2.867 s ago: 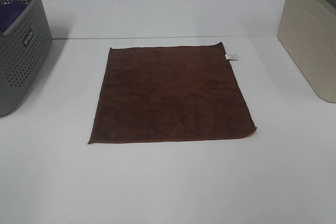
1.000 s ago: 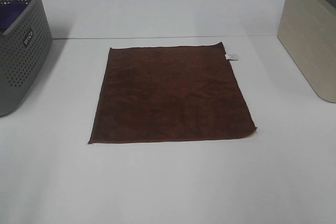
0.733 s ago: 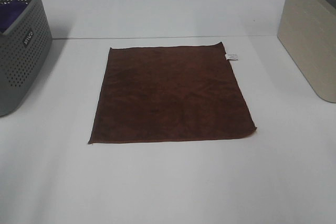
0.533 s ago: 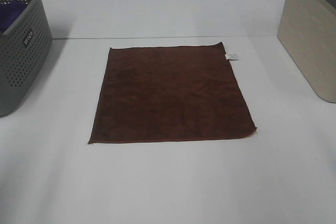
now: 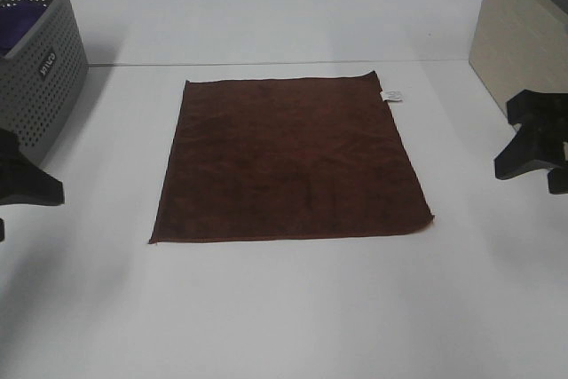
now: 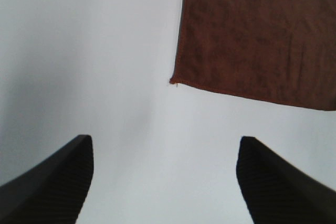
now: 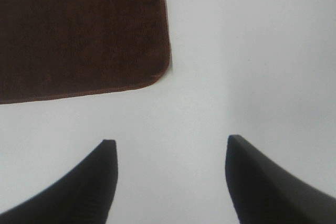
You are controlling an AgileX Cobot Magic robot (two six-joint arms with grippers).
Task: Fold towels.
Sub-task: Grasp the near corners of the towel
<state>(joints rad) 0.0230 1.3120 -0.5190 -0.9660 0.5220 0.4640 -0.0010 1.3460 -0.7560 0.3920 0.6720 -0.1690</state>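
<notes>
**Arriving at the Towel From Both Side Edges**

Lying flat and fully unfolded in the middle of the white table (image 5: 284, 317): a dark brown square terry towel (image 5: 288, 161), with a small white tag (image 5: 392, 95) at its far corner toward the right edge. Absent from the high view half a second back, now in over the left and right edges: left gripper (image 6: 164, 145) and right gripper (image 7: 170, 142). Spread wide, both, and pinching nothing (only bare tabletop between the fingers in each wrist view). Still moving in above the table toward the cloth and not touching it, each facing one near corner. No shift in the towel itself meanwhile.

Judged as the approach to a first fold, with nothing creased yet and all the folding left. Likely next: coming down on the two near corners, pinching, then carrying them toward the far edge. Worth watching: a thin hem flat on the table, easy to miss. Standing well clear: a grey perforated plastic basket (image 5: 35, 86) at the far-left corner and a beige box (image 5: 524, 51) at the far-right.
</notes>
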